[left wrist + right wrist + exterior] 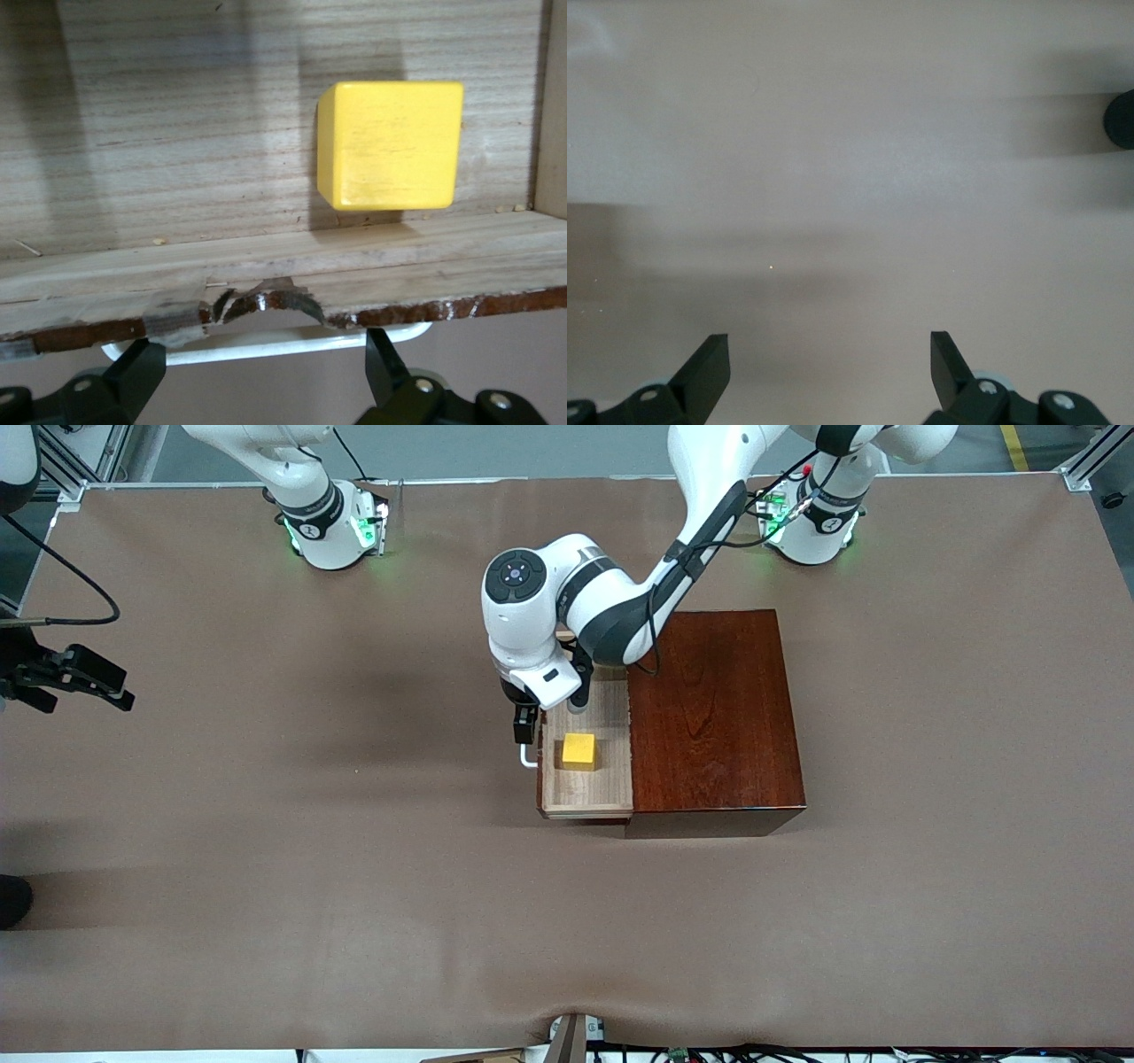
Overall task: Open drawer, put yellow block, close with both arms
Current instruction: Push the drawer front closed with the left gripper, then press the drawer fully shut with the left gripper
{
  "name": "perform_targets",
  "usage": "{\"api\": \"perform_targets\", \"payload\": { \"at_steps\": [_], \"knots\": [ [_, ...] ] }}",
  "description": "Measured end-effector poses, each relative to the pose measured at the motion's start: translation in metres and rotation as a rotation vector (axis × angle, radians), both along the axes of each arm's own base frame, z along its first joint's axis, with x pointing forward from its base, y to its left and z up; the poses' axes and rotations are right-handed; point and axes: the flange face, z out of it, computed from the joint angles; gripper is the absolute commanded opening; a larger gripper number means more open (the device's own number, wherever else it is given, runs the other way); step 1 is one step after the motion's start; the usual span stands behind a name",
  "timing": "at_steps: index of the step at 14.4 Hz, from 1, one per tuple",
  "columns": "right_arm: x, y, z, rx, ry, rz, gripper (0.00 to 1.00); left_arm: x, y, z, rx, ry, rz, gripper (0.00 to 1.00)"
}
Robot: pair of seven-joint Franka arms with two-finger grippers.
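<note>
The dark reddish-brown box (718, 708) stands mid-table. Its light-wood drawer (585, 804) is pulled out toward the right arm's end. The yellow block (580, 751) lies in the drawer, and it also shows in the left wrist view (390, 146) on the drawer floor (177, 133). My left gripper (524, 731) is open and empty, just outside the drawer front at the white handle (529, 760). In the left wrist view the gripper (263, 367) has its fingers spread wide, with the handle bar (266, 345) lying between them. My right gripper (106, 682) is open and empty and waits over the table at the right arm's end; its wrist view (830, 363) shows the cloth and part of a dark round object.
Brown cloth (354, 850) covers the table. A dark round object (13, 899) sits at the table edge at the right arm's end, and it also shows in the right wrist view (1121, 119). A small fixture (571, 1036) and cables lie at the edge nearest the camera.
</note>
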Motion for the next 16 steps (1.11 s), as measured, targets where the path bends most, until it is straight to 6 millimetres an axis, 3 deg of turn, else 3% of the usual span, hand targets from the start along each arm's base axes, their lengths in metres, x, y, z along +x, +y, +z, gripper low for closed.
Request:
{"api": "perform_targets", "payload": {
  "at_steps": [8, 13, 16],
  "knots": [
    [0.0, 0.001, 0.0, 0.0, 0.003, -0.001, 1.0, 0.018, 0.041, -0.013, 0.17, 0.088, 0.059, 1.0],
    [0.0, 0.001, 0.0, 0.0, 0.003, -0.001, 1.0, 0.024, 0.056, -0.014, 0.22, 0.109, 0.087, 1.0],
    [0.0, 0.001, 0.0, 0.0, 0.003, -0.001, 1.0, 0.037, 0.078, -0.015, 0.278, 0.124, 0.131, 1.0]
  ]
}}
